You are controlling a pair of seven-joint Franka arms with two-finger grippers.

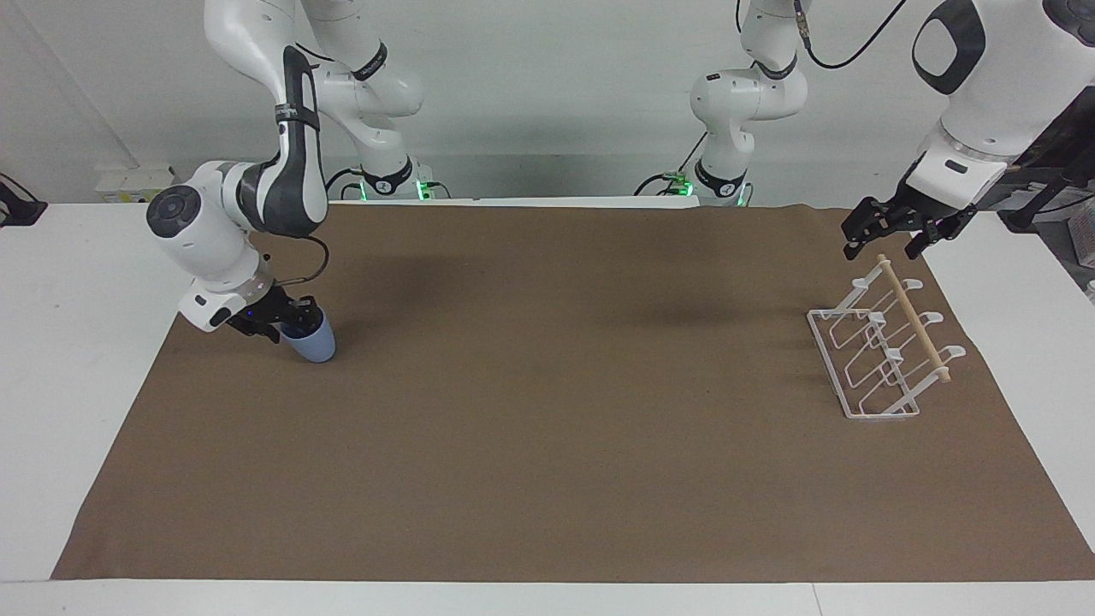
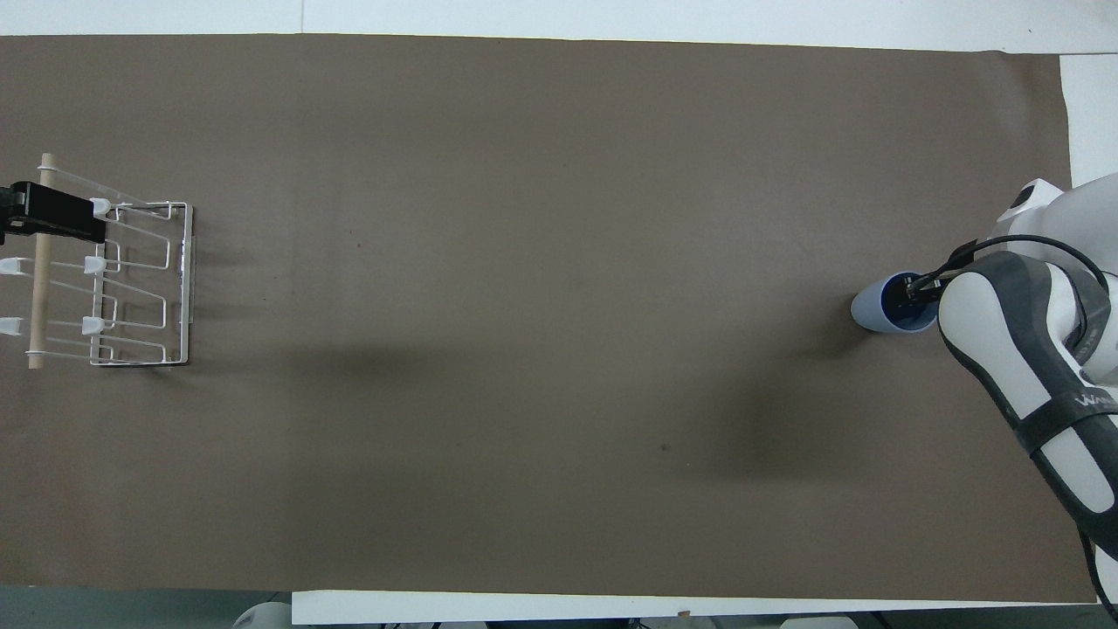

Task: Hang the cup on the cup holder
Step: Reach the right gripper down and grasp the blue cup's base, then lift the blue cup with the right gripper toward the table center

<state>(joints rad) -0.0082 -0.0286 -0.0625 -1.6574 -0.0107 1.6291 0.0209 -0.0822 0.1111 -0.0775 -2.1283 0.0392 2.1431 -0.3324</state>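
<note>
Right gripper [image 1: 295,323] is down at the cup [image 1: 313,344], one finger dipped inside its rim, though whether it has clamped the wall I cannot tell. The cup stands upright on the brown mat [image 1: 547,445] toward the right arm's end of the table. Left gripper [image 1: 885,241] waits over the cup holder [image 1: 881,359] at the left arm's end, fingers spread.
</note>
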